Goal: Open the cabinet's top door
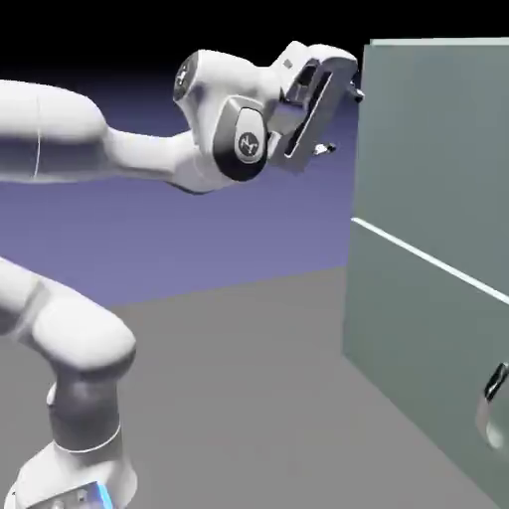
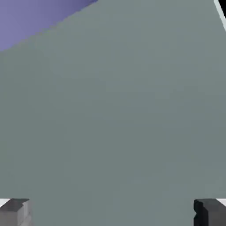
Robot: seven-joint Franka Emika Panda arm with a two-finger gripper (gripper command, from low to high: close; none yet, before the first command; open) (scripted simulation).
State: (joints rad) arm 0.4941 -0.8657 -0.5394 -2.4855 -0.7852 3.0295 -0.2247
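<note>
Claw (image 1: 341,121) is up at the upper middle of the exterior view, fingers spread wide, nothing between them; released, no grip. Tips point toward the frame's right, at the cabinet (image 1: 354,288), so the pose reads as an approach, jaws presumably parted to leave room for a handle. Arm (image 1: 149,152) comes in from the left edge at upper-panel height, likely so the hand can meet the door roughly front-on instead of reaching up from below. Hand is tilted, one fingertip higher than the other, maybe to suit the handle's slant; that's a guess. Top door (image 1: 437,149) fills the upper right of the exterior view, above the pale seam (image 1: 427,257), so it lies to the right of the claw in frame. Upper fingertip sits just beside the cabinet's left edge in that view; depth unclear, can't confirm touching or apart. Hand view is mostly flat grey-green panel, backdrop (image 2: 31,17) at upper left, fingertips at both bottom corners, no handle between them. Top door's handle shows in neither view; the only handle visible (image 1: 492,403) is lower right, on the lower panel, wrong one for this job. Door looks closed; next should be lining up with its own handle.
</note>
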